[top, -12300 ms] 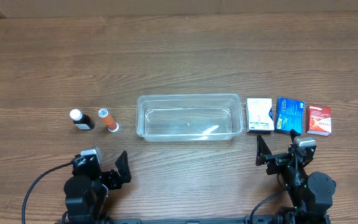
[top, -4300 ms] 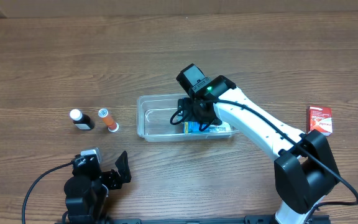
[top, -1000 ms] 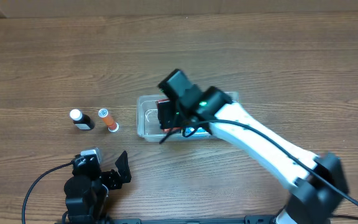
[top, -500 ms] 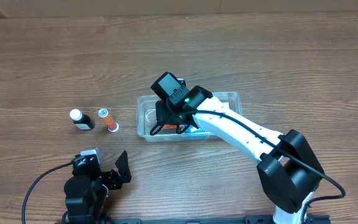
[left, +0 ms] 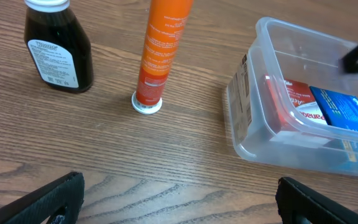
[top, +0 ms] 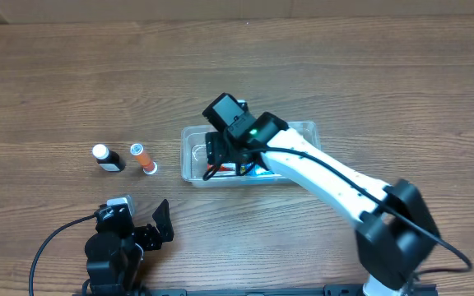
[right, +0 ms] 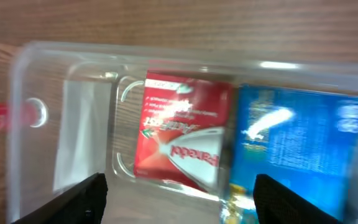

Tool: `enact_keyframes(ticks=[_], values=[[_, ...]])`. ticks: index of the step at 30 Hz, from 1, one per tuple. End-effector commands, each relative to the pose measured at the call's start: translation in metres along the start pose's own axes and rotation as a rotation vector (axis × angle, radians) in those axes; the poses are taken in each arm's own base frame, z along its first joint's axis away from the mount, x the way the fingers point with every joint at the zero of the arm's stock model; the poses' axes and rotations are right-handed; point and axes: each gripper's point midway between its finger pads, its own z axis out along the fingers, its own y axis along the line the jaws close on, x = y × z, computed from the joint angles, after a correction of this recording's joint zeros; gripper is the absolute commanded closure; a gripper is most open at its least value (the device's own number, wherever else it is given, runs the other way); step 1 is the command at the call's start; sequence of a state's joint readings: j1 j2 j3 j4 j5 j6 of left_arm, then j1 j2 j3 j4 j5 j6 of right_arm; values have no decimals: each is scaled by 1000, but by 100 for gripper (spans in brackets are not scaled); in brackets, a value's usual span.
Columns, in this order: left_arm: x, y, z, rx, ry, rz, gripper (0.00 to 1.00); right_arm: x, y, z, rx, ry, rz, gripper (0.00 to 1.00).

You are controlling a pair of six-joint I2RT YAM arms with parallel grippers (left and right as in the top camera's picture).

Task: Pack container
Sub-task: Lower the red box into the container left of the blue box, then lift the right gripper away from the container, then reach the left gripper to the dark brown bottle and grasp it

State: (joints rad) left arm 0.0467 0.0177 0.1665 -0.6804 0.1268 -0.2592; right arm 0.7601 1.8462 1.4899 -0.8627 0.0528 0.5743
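The clear container (top: 189, 153) lies mid-table, largely under my right arm. A red carton (right: 182, 134) lies flat on its floor near the left end, with a blue carton (right: 297, 143) beside it. My right gripper (right: 182, 202) hovers over the red carton (top: 220, 169), open, nothing between its fingers. In the overhead view this right gripper (top: 225, 156) points down into the tub. My left gripper (left: 182, 205) rests open near the front edge, left gripper (top: 142, 228), well short of the container (left: 247, 118). The left wrist view shows the red carton (left: 294, 109) and blue carton (left: 347, 115) through the tub wall.
A dark bottle (top: 105, 157) with a white cap and an orange tube (top: 143, 159) stand left of the container. From the left wrist, the bottle (left: 58, 46) and orange tube (left: 160, 53) are just ahead of me. Bare wooden table lies all around.
My right gripper brought the red carton down into the left end of the container and opened, letting it go. The left arm has not moved.
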Motion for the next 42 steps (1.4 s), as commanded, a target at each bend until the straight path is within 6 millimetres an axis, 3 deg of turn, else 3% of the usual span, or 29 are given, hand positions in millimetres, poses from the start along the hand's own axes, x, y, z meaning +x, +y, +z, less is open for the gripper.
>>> enact_keyframes(ticks=[1,5,7,9,13,16,19,23,25,26,28,30,35,37,39,42], values=[[-1,2,0,-9,-11,-12,0,-50,-26,-99,-21,-239,33,19],[-1,2,0,-9,-11,-12,0,-70,-98,-186,13,-413,194,5],[-1,2,0,-9,-11,-12,0,-72,-152,-231,59,-511,322,0],[-1,2,0,-9,-11,-12,0,-66,-193,-260,88,-572,428,0],[-1,2,0,-9,-11,-12,0,-50,-237,-280,131,-586,555,0],[-16,7,0,-43,-76,-7,0,-42,-246,-275,158,-550,583,0],[-13,4,0,-22,-63,-7,0,-37,-247,-269,168,-516,589,0],[-36,-12,-11,45,-126,4,0,-37,-248,-269,169,-514,589,0],[-63,-19,-31,45,-183,2,0,-37,-248,-269,169,-514,589,0],[-107,-35,-63,67,-265,-16,0,-37,-248,-269,169,-514,589,0],[-136,-39,-81,35,-277,-20,0,-37,-248,-269,169,-514,589,0],[-158,-34,-85,-47,-211,-35,0,-37,-248,-269,169,-514,589,0],[-192,-37,-64,-146,94,44,0,-37,-248,-269,169,-514,589,0],[-209,-33,-47,-205,241,105,0,-37,-248,-269,169,-514,589,0],[-215,-34,-28,-198,347,168,0,-37,-248,-269,169,-514,589,0],[-207,-29,-7,-209,478,198,0,-37,-248,-269,169,-514,589,0]])
